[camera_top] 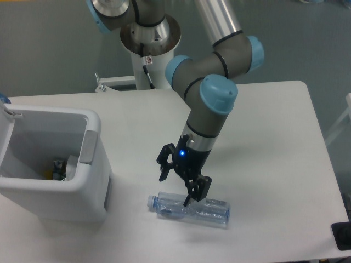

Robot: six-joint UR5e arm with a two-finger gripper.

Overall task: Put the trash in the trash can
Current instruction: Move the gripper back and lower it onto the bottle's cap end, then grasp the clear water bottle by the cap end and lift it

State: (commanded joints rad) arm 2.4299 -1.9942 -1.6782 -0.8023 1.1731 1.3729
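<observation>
White tabletop (263, 131) fills most of the view, with grey floor beyond its far edge. My one arm (211, 104) reaches down over it from the mount at the back, bent so that my wrist points at the near part of the table. One trash can (82, 192) stands at the left edge, its top open to take what I drop; some items already lie at the bottom, though I cannot make out what they are. One clear plastic bottle (211, 212) lies on its side near the front edge, well apart from the can, its bluish cap toward the can. My gripper (174, 190) hangs just above the bottle's capped half, fingers spread and holding nothing, one finger to the left and one to the right, more along its length than across its width. The near fingertip looks almost touching the plastic. Lowering and closing come next, I reckon.
</observation>
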